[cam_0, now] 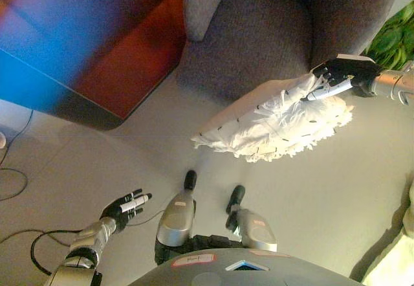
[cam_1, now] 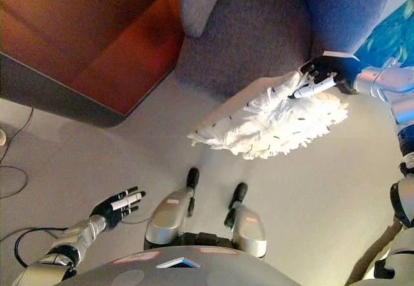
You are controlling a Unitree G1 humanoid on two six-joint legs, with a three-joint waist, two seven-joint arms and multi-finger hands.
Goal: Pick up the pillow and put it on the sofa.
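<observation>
A white feathery pillow (cam_0: 275,124) hangs in the air just in front of the grey sofa (cam_0: 259,40), above the floor. My right hand (cam_0: 339,76) is shut on the pillow's upper right corner and holds it up near the sofa's seat edge. It also shows in the right eye view (cam_1: 323,74). My left hand (cam_0: 126,207) is open and empty, low at the left over the floor, far from the pillow.
An orange-red and dark piece of furniture (cam_0: 116,59) stands left of the sofa. A green plant (cam_0: 391,37) is at the right edge. A pale object (cam_0: 394,260) lies at the lower right corner. The floor (cam_0: 323,195) is light grey.
</observation>
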